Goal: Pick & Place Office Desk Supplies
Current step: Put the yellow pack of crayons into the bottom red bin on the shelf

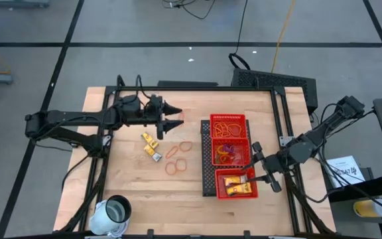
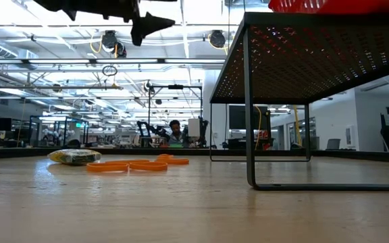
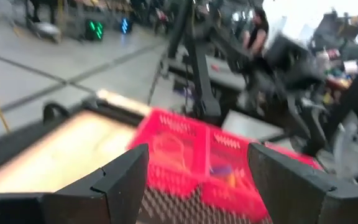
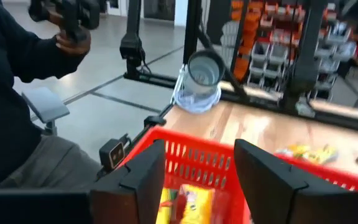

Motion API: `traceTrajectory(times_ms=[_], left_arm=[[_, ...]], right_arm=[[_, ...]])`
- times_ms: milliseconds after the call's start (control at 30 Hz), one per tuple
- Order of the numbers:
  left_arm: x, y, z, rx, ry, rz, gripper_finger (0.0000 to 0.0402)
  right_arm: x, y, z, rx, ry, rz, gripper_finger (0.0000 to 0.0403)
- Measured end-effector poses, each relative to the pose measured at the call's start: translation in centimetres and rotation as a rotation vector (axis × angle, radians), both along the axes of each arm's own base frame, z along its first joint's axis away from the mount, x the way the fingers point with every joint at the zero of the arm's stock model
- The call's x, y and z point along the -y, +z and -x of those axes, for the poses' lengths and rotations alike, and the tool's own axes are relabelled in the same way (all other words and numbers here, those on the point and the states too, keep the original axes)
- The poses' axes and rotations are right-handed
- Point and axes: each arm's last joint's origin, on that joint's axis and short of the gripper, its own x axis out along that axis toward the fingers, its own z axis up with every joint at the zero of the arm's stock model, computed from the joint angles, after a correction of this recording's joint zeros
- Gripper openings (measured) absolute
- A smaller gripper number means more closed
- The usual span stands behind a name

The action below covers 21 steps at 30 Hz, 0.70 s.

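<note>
Several orange rubber-band loops [image 1: 178,157] [image 2: 137,165] and two yellow packets [image 1: 151,145] [image 2: 74,156] lie flat on the wooden table. More bands [image 1: 227,126], small coloured pieces [image 1: 229,153] and yellow packets [image 1: 236,186] [image 4: 188,205] lie in the red mesh tray [image 1: 212,143] [image 3: 185,146]. My left gripper [image 1: 179,116] [image 3: 197,168] hangs open and level above the table, left of the tray's far end, fingers pointing at the tray. My right gripper [image 1: 249,164] [image 4: 197,168] is open over the tray's near compartment, empty.
The tray stands on a black mesh stand [image 2: 248,101] raised on legs. A white cup [image 1: 115,212] [image 4: 204,74] lies at the table's near left corner. A person [image 4: 17,93] sits beyond the table's near edge. Bare wood lies between the loose items and the cup.
</note>
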Motion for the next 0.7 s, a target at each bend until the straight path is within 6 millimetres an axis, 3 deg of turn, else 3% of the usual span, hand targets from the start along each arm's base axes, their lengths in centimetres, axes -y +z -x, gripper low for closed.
traceTrajectory(times_ms=[233,433,567,700], left_arm=[[0.9,-3.3,0.6,-0.341,0.031,0.166,0.0282],[1.4,-6.8,3.1,-0.729,0.383,0.394,0.0282],[1.7,-7.8,4.6,-0.820,0.645,0.542,0.0282],[2.0,-8.8,5.1,-0.882,0.767,0.650,0.0282]], right_arm=[[0.5,1.0,0.7,0.102,0.008,0.059,0.0179],[0.7,1.2,0.8,0.148,0.008,0.137,0.0174],[0.9,1.2,0.7,0.163,-0.007,0.168,0.0175],[1.4,1.2,0.4,0.157,-0.043,0.163,0.0171]])
